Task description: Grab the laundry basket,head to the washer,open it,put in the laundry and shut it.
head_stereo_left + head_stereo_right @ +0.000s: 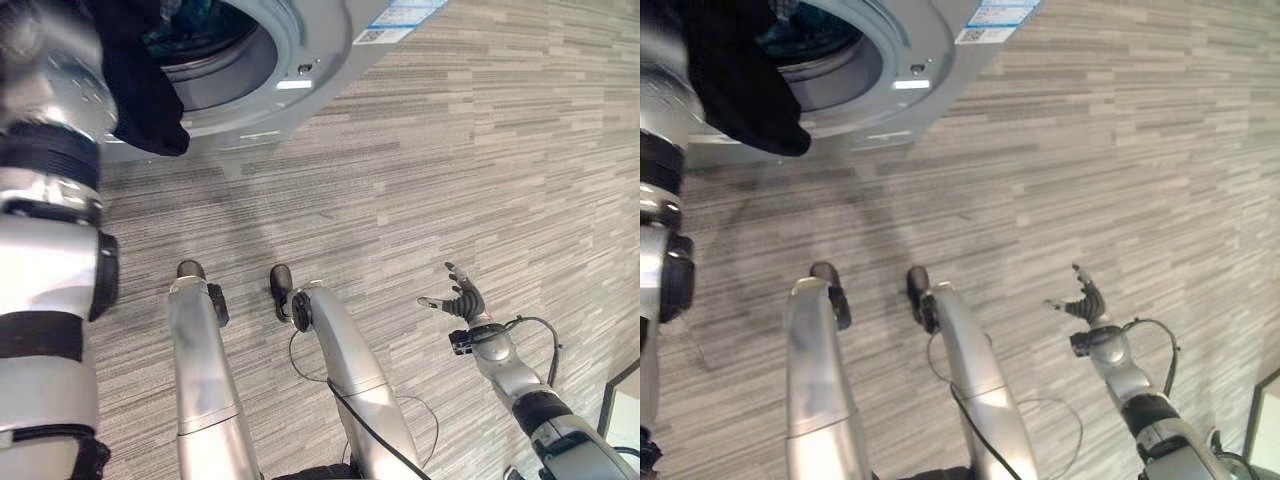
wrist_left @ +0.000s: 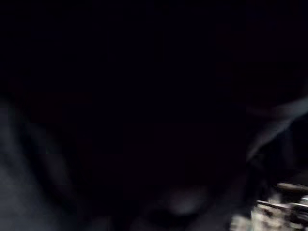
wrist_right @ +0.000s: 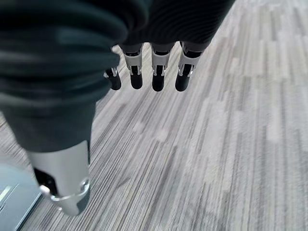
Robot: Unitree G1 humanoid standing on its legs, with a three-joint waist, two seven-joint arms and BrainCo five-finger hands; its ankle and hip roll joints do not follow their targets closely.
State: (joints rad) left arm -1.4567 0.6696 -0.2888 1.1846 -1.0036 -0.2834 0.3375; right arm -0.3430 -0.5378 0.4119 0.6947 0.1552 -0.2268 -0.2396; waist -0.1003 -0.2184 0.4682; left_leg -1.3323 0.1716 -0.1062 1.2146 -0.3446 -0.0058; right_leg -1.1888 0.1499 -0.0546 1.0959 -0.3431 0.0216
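The left arm is reaching up at the washer [image 1: 300, 60], whose door is open, with a dark cloth [image 1: 140, 90] hanging over the drum's lip, but can't tell what the left hand's fingers are doing since they're buried in the fabric. The right hand [image 1: 462, 300] is hanging loose and open over the carpet [image 1: 480, 150], holding nothing. My worry is that the cloth is sitting half out, so it might slide onto the floor or get pinched in the door.

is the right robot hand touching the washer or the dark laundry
Apart. In the left eye view the right robot hand hangs open over bare floor, far from the washer and the dark laundry at its opening.
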